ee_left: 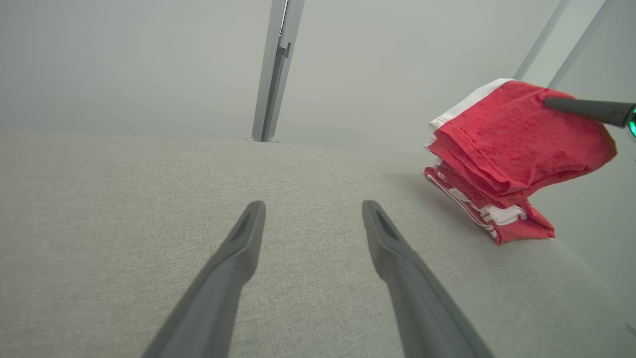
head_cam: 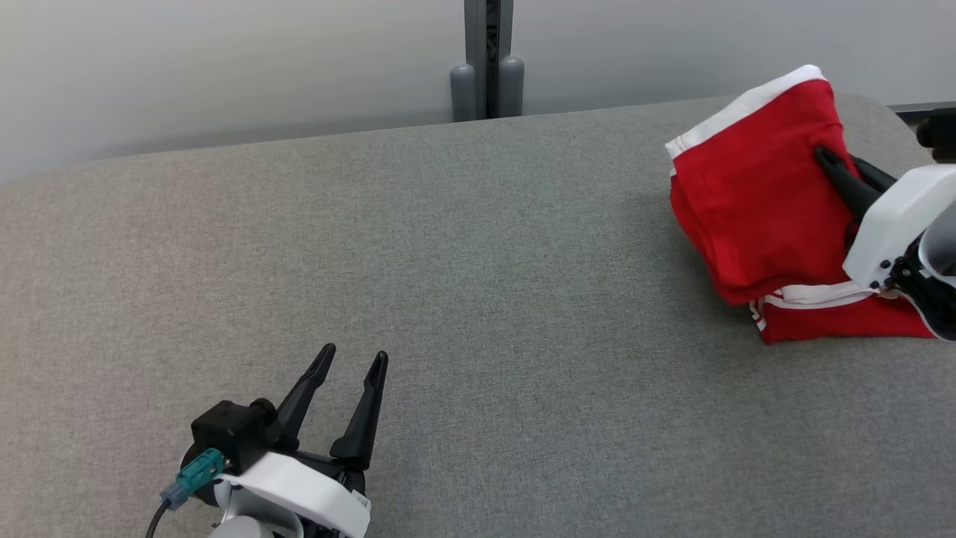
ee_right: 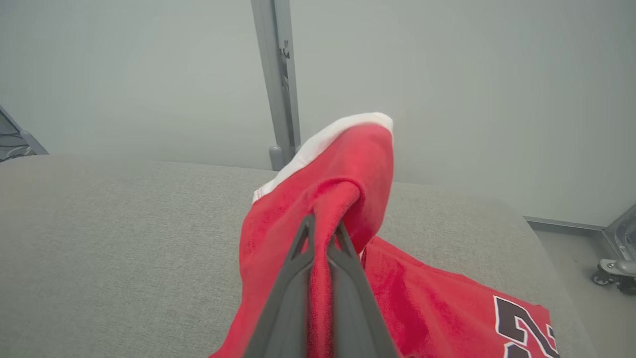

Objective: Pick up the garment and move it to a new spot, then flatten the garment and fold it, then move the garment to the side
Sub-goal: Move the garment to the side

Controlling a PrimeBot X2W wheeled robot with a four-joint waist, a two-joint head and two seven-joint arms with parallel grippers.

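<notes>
Jersey [head_cam: 747, 187]: red, partly lifted at the counter's [head_cam: 478, 261] far right end.
Right jaws: pinching a jersey fold.
Left jaws: spread, empty.
Handling: likely light, limp; grip hems.

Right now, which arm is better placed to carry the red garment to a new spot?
The right. The right gripper is shut on a fold of the red garment, part of it raised off the grey table. The left gripper stands open, far from it.
</notes>
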